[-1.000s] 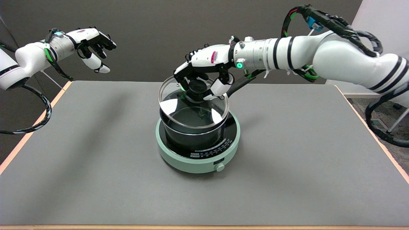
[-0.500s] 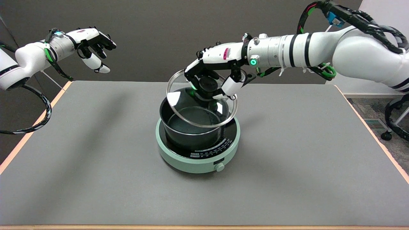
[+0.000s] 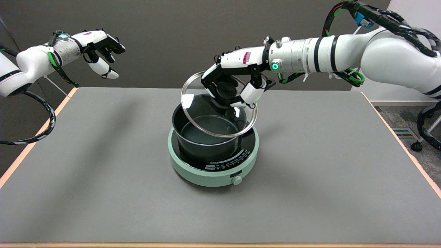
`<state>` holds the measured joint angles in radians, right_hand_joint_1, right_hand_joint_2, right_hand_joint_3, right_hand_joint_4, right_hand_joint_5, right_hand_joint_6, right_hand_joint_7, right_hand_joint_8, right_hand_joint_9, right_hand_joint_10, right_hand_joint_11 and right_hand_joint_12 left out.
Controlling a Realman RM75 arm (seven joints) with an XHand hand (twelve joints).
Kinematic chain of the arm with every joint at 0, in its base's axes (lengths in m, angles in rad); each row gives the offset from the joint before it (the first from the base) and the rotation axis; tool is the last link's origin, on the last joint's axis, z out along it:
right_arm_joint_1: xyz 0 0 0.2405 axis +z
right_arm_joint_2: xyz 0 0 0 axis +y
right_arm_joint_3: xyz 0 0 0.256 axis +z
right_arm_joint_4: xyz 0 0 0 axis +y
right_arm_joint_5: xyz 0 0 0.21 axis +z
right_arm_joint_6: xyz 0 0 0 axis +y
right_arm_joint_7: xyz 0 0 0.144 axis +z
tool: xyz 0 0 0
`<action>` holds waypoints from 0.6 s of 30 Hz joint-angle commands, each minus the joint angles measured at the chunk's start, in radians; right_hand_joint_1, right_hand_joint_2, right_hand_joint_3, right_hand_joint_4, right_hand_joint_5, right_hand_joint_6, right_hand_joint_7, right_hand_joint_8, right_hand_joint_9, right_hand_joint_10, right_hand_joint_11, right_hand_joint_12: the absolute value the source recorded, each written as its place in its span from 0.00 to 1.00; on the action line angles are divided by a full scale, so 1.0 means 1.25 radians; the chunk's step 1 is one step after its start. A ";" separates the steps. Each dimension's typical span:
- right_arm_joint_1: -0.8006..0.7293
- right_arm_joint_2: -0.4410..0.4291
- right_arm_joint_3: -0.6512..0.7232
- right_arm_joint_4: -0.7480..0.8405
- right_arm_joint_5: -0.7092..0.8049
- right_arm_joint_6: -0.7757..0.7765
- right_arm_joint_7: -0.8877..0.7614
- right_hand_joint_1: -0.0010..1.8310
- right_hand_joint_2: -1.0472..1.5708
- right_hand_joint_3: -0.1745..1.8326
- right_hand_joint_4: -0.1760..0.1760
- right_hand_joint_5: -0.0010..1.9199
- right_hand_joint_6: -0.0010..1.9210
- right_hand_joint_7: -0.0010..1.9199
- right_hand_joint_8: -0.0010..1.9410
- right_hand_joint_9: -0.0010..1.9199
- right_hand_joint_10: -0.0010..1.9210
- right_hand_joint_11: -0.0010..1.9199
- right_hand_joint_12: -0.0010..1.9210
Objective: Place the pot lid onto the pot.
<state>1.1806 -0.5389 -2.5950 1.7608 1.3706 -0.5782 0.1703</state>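
The right hand is gripping the lid by its black knob, with the fingers curled down around the knob from above and a white-tipped finger pressing in from the right side. The lid is glass with a metal rim, and it is hanging tilted, its far edge raised and its near edge dipping low over the pot. It is sitting off-centre, shifted toward the right and rear of the pot, so the pot's left rim and much of its dark inside are showing. Whether the low edge of the lid is touching the pot's rim cannot be told. The pot is standing on a pale green cooker with a small dial at the front, in the middle of the grey table. The right arm is reaching in from the right, well above the table.
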 commanded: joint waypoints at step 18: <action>-0.058 -0.058 0.000 -0.094 -0.064 0.004 0.010 0.72 0.73 0.54 1.00 0.25 0.83 0.37 0.91 0.36 1.00 0.00 1.00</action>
<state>1.1353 -0.5786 -2.5946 1.6960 1.3338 -0.5784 0.1777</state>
